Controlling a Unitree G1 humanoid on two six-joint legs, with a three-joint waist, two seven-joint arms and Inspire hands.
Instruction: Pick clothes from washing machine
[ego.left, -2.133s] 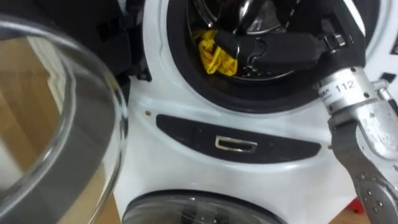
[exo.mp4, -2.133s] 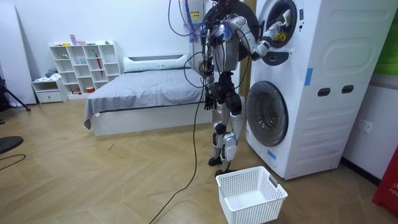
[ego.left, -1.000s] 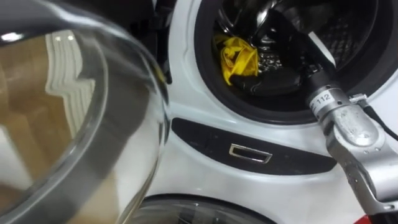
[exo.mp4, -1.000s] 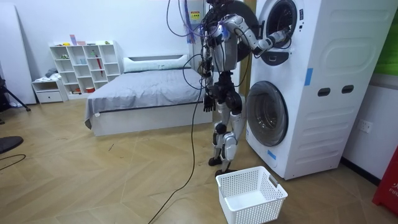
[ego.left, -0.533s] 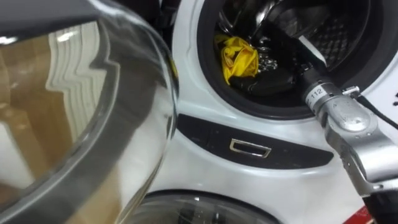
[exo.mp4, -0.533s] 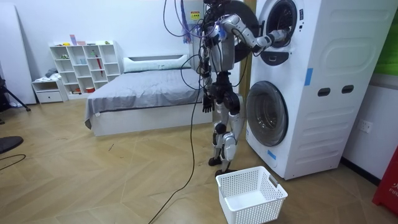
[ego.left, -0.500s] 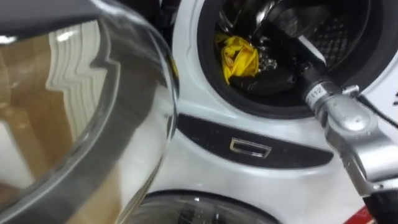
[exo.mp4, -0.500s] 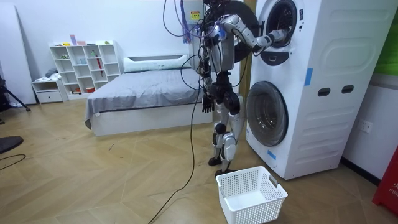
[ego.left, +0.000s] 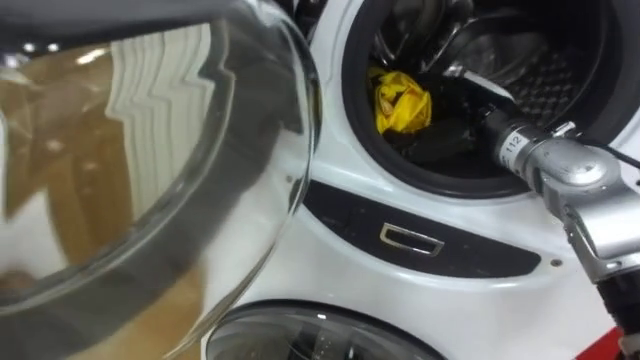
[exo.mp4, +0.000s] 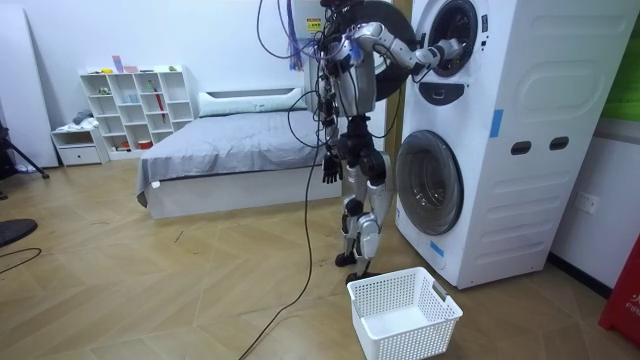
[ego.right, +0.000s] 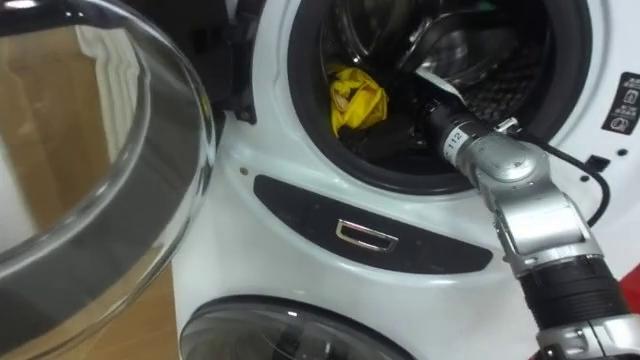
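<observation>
Left eye view: a yellow cloth lies at the left of the drum in the washer. The right arm reaches in from the right. The right hand is a dark shape just beside the cloth, and whether it grips anything cannot be told. The open glass door stands at left.

Room view: the robot stands facing the washer, with a white basket on the floor near its feet. The left hand hangs at its hip, fingers seemingly relaxed.

Right eye view: the cloth lies just left of the arm.
</observation>
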